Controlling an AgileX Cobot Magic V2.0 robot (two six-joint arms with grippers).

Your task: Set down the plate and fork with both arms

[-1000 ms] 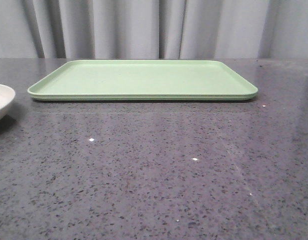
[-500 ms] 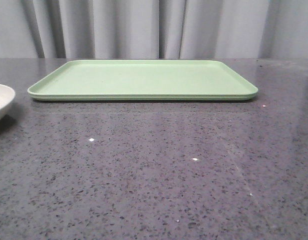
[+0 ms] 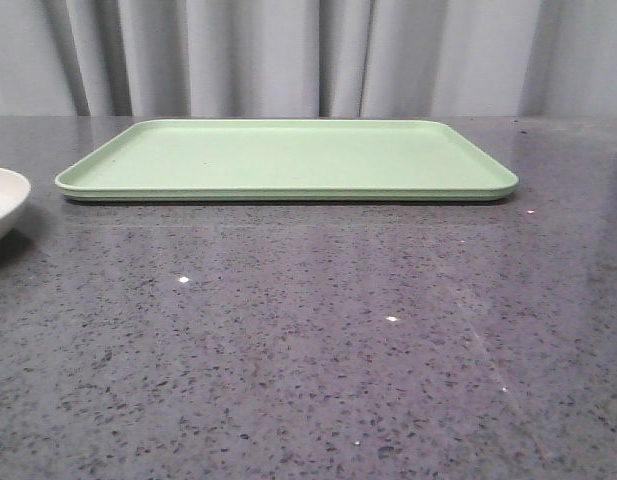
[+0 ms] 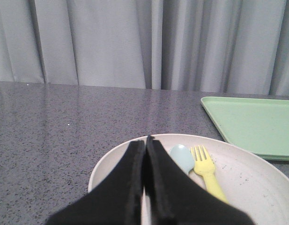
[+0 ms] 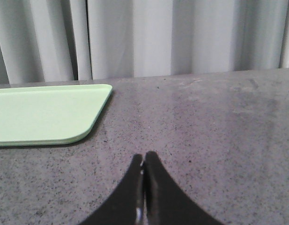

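At the lower middle of the left wrist frame, the left pincer is clenched with its tips pressed together over the near rim of the plate, and a pale blue-green spoon lies in the plate just right of those tips, beside the fork. The right pincer is likewise clenched, grasping nothing, above bare table, with the green tray at the left of its frame. At the left edge of the front frame only a sliver of the plate shows, apart from the tray.

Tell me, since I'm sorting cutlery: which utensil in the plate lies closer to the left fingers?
The pale blue-green spoon; the pale-yellow plastic fork lies beyond it.
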